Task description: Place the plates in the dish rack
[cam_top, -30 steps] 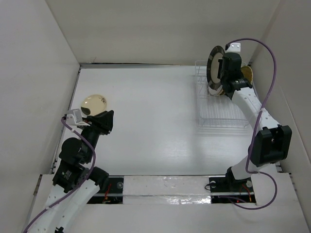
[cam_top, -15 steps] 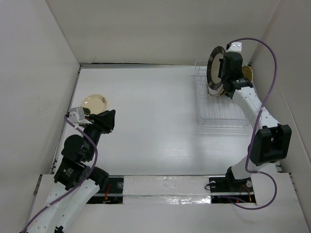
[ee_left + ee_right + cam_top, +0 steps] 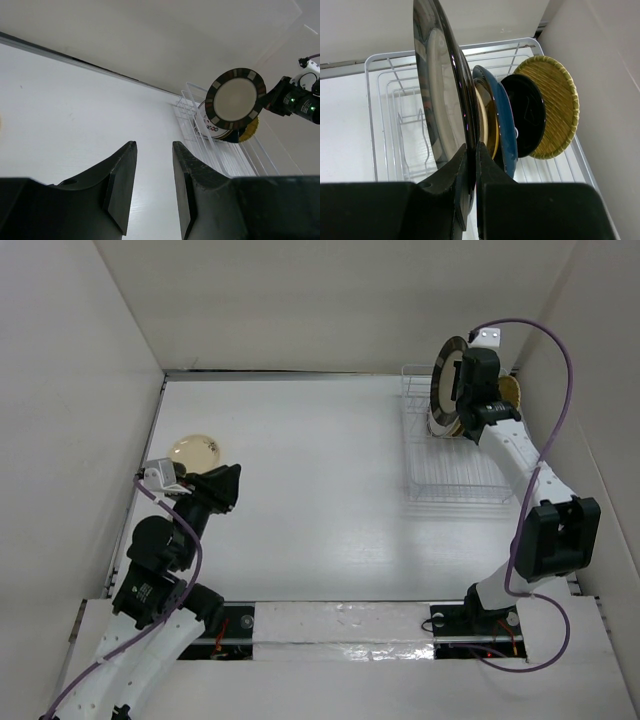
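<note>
My right gripper (image 3: 472, 147) is shut on the rim of the large dark-rimmed plate (image 3: 440, 95), held on edge above the dish rack (image 3: 385, 125). In the rack stand a cream plate, a yellow one, a blue plate (image 3: 502, 130), a glossy black plate (image 3: 526, 112) and a woven yellow plate (image 3: 555, 105). From above, the held plate (image 3: 447, 375) hangs over the rack's far end (image 3: 450, 475). A cream plate (image 3: 193, 450) lies flat at the table's left. My left gripper (image 3: 228, 483) is open and empty just right of it; its wrist view shows the held plate (image 3: 236, 99).
White walls close in on the table at the left, back and right. The right wall stands close behind the rack. A white plate with red marks (image 3: 212, 127) sits in the rack behind the held plate.
My right gripper has carried the dark-rimmed plate slightly right, closer over the rack's plates. My left gripper has shifted a little to the right, away from the cream plate.
</note>
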Tool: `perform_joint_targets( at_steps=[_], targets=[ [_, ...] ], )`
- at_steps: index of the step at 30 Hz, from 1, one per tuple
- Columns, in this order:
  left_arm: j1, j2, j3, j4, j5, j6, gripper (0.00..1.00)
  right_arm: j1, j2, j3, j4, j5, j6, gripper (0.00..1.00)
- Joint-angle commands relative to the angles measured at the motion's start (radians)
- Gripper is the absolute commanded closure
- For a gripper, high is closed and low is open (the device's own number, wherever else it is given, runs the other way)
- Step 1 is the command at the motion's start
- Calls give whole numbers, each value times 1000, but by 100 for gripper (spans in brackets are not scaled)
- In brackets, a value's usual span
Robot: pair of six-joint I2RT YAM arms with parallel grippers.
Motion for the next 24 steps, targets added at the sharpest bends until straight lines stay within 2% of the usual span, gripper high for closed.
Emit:
perform_joint_targets(
  at_steps=[1,4,9,12,13,15,16,19,20,24],
  targets=[
    [4,17,-7,63,22,-19,68,17,7,31,212,21,35,100],
    [4,31,-6,87,34,-42,67,40,27,-6,212,37,47,100],
    [4,97,-13,158,54,-113,53,75,35,-44,246,75,58,99],
    [4,155,-21,193,47,-154,47,102,47,-44,243,95,52,88],
    [4,169,-25,204,36,-165,46,102,47,-44,238,99,64,75],
    [4,213,-48,237,21,-198,41,112,41,-44,221,102,85,59],
    [4,227,-55,247,-2,-209,39,112,35,-47,217,101,107,45],
    [4,285,-73,280,-62,-248,32,134,-22,-63,212,98,134,25],
    [4,301,-84,290,-84,-255,31,147,-42,-69,212,95,142,21],
    [68,394,-114,331,-123,-321,28,213,-183,-157,233,70,185,18]
  ],
)
